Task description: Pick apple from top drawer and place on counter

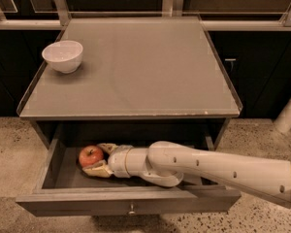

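The top drawer (126, 204) is pulled open below the counter (145, 72). The red apple (90, 156) with yellowish patches lies at the left of the drawer floor. My white arm reaches in from the right, and my gripper (100, 158) is inside the drawer, right beside the apple. One finger (107, 148) lies behind the apple's right side and the other (95, 170) in front of it, below. The jaws are closing around the apple's right side. The apple rests on the drawer floor.
A white bowl (63, 56) stands on the counter's back left corner. Dark cabinets with rails line the back wall. A white post (288, 113) stands on the speckled floor at the right. The drawer's knob (131, 209) is on its front panel.
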Tool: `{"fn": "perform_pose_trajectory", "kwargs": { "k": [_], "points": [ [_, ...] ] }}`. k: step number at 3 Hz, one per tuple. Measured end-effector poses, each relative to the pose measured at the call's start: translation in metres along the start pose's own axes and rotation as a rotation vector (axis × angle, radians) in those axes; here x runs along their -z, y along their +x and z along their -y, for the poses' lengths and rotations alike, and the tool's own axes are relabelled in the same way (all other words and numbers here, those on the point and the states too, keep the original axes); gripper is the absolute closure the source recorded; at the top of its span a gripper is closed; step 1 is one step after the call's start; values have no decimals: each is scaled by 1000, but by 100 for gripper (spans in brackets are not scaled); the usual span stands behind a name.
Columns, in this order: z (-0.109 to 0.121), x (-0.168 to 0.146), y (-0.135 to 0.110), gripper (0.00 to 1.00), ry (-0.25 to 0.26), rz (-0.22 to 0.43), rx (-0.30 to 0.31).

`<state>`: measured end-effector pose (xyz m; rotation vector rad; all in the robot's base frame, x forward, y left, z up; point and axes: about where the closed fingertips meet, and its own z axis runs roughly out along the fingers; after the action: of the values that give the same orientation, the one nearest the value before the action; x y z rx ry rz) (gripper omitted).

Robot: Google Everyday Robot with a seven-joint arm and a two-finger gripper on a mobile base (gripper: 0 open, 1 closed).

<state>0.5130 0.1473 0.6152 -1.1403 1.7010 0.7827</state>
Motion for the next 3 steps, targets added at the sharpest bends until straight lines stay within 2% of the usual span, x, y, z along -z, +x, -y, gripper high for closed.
{"fn": "perform_pose_trajectory", "kwargs": {
  "k": [1,2,3],
  "points": [
    [0,0,0,88,0,0,0],
    [0,9,-7,100,-17,2,6],
    [-7,36,-21,100,-30,-33,19]
  ]
}}
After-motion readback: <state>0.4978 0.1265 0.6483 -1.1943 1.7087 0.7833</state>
